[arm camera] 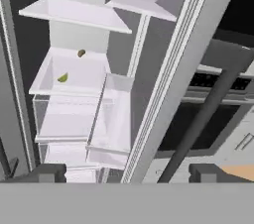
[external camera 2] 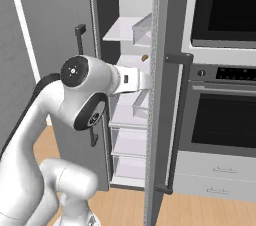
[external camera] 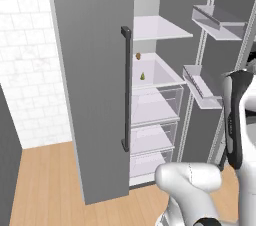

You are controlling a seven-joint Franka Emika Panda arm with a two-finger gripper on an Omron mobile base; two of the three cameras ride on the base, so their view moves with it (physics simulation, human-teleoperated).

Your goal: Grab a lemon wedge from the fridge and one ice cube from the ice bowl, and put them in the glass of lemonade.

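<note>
The tall brushed-grey two-door fridge stands with its right door swung open and its left door, bearing a long dark vertical bar handle, closed, so the white inner shelves and clear drawers show between them. The tiny pale yellow-green lemon wedge lies on the white tray-like shelf in the middle of the compartment, near that shelf's left edge and well forward of its back wall. A tiny orange-brown lump sits behind and above it, close to the shelf's back edge, apart from the wedge. In the hand view the wedge and the lump show on the same shelf, well ahead of the two-finger gripper. The gripper's two dark finger tips stand wide apart with nothing between them, outside the fridge, by the edge of the open door. To the right of the fridge is a black-fronted oven stack with drawers below it.
</note>
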